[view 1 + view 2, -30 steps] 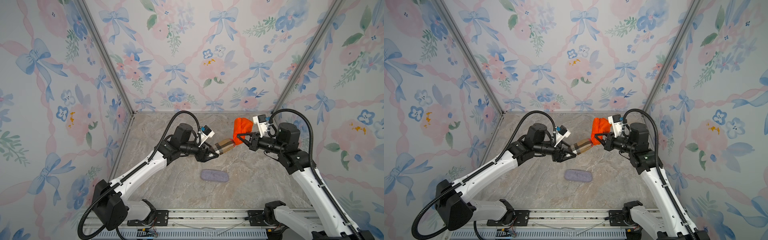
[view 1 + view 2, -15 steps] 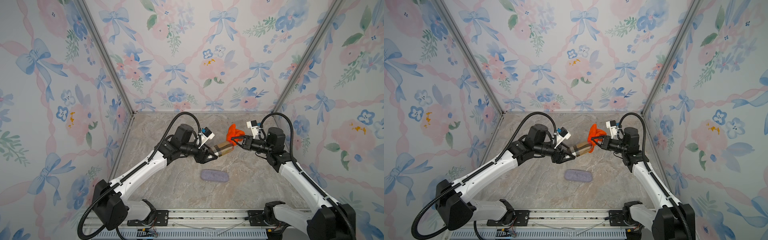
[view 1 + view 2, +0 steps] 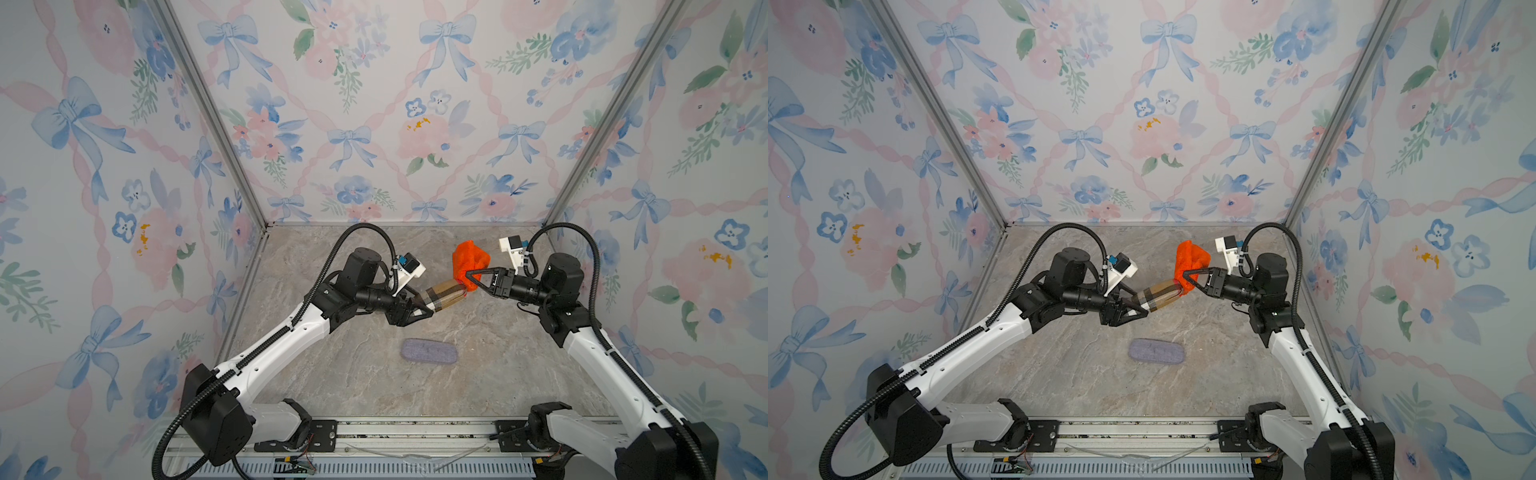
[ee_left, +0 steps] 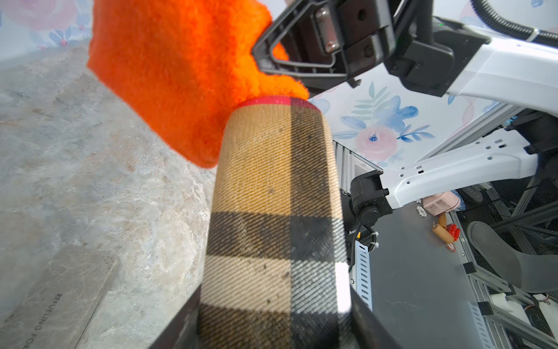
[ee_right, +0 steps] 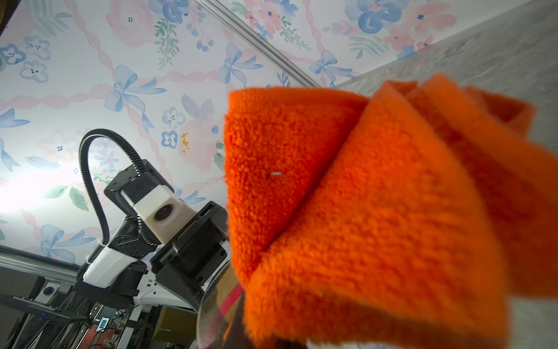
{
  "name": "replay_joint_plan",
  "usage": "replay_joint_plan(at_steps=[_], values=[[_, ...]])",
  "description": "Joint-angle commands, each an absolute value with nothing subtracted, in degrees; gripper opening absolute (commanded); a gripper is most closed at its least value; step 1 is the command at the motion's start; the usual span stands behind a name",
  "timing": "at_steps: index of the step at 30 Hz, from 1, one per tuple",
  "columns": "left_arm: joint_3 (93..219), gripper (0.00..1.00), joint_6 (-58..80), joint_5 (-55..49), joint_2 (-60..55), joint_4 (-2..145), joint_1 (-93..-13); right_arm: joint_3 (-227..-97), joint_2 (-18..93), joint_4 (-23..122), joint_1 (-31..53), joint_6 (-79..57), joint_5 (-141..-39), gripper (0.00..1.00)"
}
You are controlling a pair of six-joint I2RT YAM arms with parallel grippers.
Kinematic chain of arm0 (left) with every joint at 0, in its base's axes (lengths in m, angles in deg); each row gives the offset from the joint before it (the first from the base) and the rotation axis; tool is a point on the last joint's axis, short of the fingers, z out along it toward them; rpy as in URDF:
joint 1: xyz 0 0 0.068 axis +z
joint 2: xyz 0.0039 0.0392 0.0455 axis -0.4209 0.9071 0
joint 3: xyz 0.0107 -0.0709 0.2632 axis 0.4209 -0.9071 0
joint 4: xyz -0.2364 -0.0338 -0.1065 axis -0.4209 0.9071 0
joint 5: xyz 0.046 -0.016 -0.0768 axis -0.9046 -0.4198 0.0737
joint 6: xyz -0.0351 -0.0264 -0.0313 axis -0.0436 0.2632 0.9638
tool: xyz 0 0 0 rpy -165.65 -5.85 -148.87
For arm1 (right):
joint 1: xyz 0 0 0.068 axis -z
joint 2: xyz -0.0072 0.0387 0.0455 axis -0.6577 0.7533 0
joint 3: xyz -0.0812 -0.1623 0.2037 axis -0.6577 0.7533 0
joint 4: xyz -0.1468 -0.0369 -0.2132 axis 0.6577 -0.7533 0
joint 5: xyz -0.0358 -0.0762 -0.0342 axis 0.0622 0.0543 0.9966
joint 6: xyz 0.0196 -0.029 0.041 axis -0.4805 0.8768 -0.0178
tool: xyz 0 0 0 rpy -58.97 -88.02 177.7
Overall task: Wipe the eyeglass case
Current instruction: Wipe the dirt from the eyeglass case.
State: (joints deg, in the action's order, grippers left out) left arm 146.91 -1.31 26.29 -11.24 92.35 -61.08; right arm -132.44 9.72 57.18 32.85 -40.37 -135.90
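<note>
The eyeglass case point(image 3: 446, 293) point(image 3: 1160, 294) is a tan and black plaid tube with a red stripe at its far end. It hangs above the table, and my left gripper point(image 3: 428, 309) point(image 3: 1144, 311) point(image 4: 271, 326) is shut on its near end point(image 4: 274, 211). My right gripper point(image 3: 471, 276) point(image 3: 1185, 276) point(image 4: 265, 60) is shut on a bunched orange cloth point(image 3: 469, 259) point(image 3: 1190, 259) point(image 4: 175, 75). The cloth presses against the case's far end. In the right wrist view the cloth point(image 5: 377, 196) hides the fingers.
A flat grey-lilac pouch point(image 3: 429, 351) point(image 3: 1156, 351) lies on the marble table point(image 3: 353, 386) in front of the case. Floral walls close in the left, back and right. A metal rail point(image 3: 395, 432) runs along the front edge between the arm bases.
My right gripper swung the orange cloth left and down onto the case's end, then eased slightly back right. The left arm and the case have held still.
</note>
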Motion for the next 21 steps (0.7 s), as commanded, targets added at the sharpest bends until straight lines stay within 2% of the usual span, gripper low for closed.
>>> replay_joint_plan(at_steps=[1, 9, 18, 21], values=[[146.3, 0.00, -1.4, 25.3, -12.0, 92.3, -59.8, -134.1, 7.7, 56.3, 32.6, -41.2, -140.7, 0.00], [149.9, 0.00, -1.4, 30.9, -10.4, 92.3, -60.3, -133.8, 8.2, 53.4, 31.8, -38.2, -141.4, 0.00], [146.7, 0.00, -0.8, 38.0, -12.8, 92.6, -63.4, -132.6, 15.6, 70.5, 30.5, -43.0, -141.5, 0.00], [146.4, 0.00, -1.0, 38.5, -13.2, 92.6, -63.6, -134.6, 17.6, 71.0, 27.9, -42.5, -142.0, 0.00]])
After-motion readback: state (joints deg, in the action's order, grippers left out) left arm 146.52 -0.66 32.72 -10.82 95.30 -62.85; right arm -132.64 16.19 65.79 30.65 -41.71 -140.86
